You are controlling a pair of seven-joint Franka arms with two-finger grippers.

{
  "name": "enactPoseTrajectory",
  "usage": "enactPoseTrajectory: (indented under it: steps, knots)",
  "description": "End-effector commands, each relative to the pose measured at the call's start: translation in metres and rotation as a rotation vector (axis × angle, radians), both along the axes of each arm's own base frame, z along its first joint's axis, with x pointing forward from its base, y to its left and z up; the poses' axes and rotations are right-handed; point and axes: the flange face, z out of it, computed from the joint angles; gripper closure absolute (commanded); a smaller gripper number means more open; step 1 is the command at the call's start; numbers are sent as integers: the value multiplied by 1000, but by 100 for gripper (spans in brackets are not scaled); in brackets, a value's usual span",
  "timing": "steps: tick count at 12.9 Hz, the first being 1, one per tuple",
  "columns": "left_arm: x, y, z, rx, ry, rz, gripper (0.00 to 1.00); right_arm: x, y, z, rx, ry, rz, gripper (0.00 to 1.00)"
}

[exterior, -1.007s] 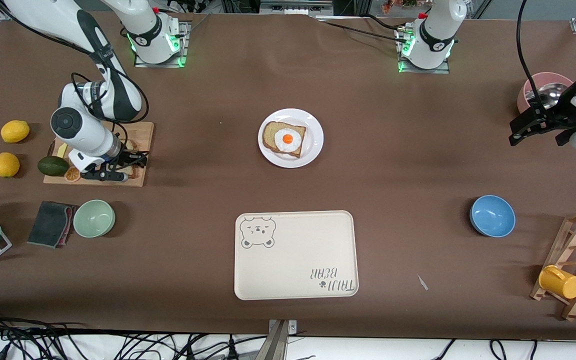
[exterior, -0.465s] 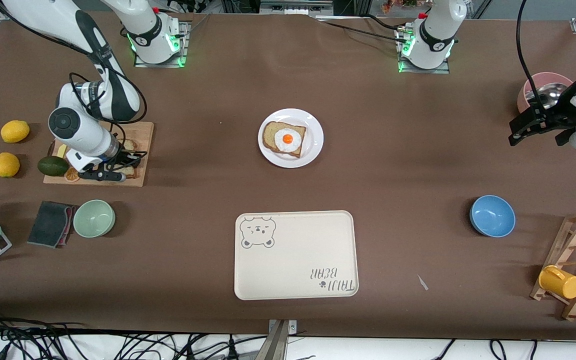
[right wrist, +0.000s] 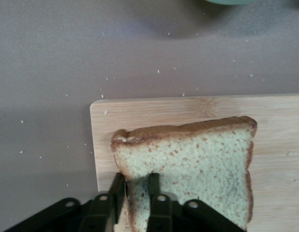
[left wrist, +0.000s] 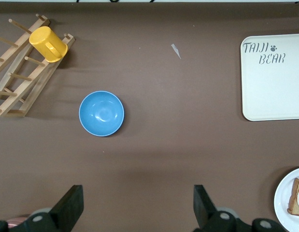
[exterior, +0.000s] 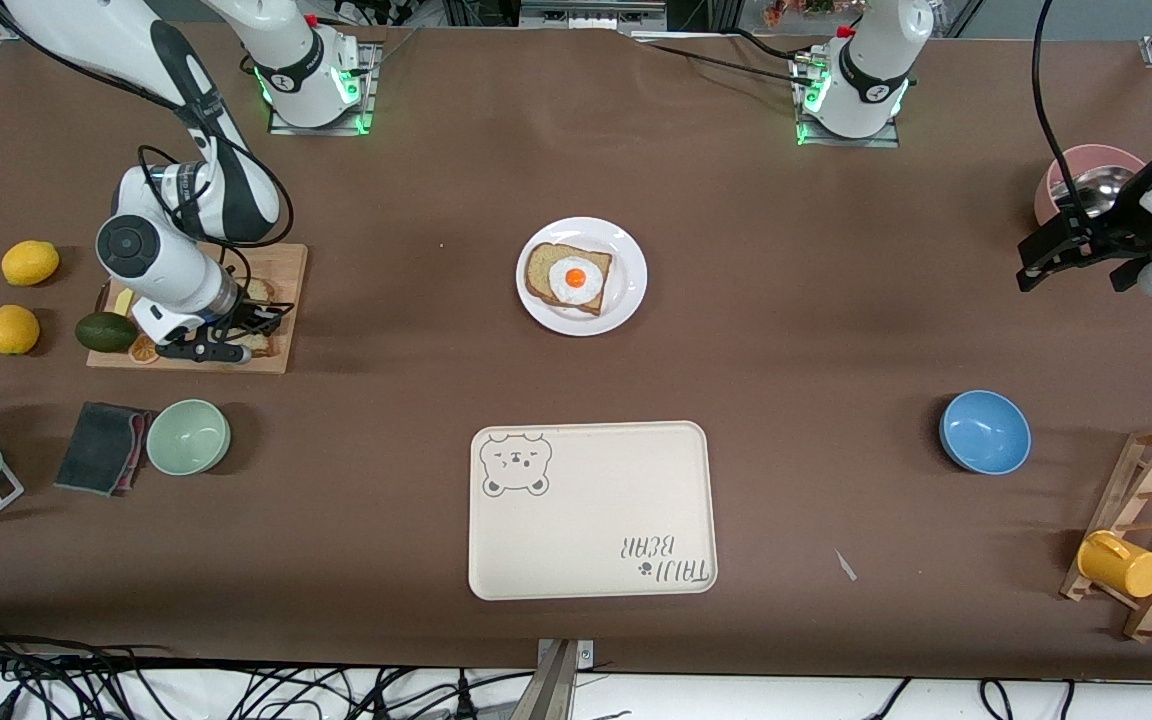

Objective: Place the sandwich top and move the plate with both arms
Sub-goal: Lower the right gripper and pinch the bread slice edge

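Observation:
The sandwich top (right wrist: 197, 154), a plain speckled slice with darker crust, lies on the wooden cutting board (right wrist: 154, 108) at the right arm's end of the table. My right gripper (right wrist: 135, 181) is shut on its crust edge, one finger outside the crust and one on the crumb. In the front view the right gripper (exterior: 228, 345) sits low over the board and hides most of the slice. The white plate (exterior: 626, 290) stands mid-table and holds a bread slice with a fried egg (exterior: 568, 277). My left gripper (exterior: 1076, 275) waits open over bare table beside a pink bowl (exterior: 1086, 165), nothing between its fingers (left wrist: 72, 203).
An avocado (exterior: 106, 331) and an orange slice share the board; two lemons (exterior: 28, 262) lie beside it. A green bowl (exterior: 188, 436) and a cloth are nearer the camera. The cream bear tray (exterior: 591, 510), a blue bowl (exterior: 984, 431) and a rack with a yellow mug (exterior: 1121, 563) also stand nearer.
My right gripper has sunk a little toward the board and its fingers have closed on the slice's edge. The left arm has not moved.

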Motion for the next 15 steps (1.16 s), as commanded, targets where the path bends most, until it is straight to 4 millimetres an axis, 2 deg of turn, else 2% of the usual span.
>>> enactPoseTrajectory:
  steps: [1,3,6,12,15]
  knots:
    - [4,0,5,0,0,-10,0,-3,6,-8,-1,14,13,51]
    - [3,-2,6,0,-2,-11,0,-4,9,-15,-3,24,13,51]
    - [3,-5,6,0,-2,-16,0,-4,19,-15,-4,24,33,51]
    - [3,-5,6,0,-2,-16,0,-6,16,-33,-11,55,24,53]
    - [3,-4,6,1,-2,-15,0,-4,10,-32,-14,52,21,61]
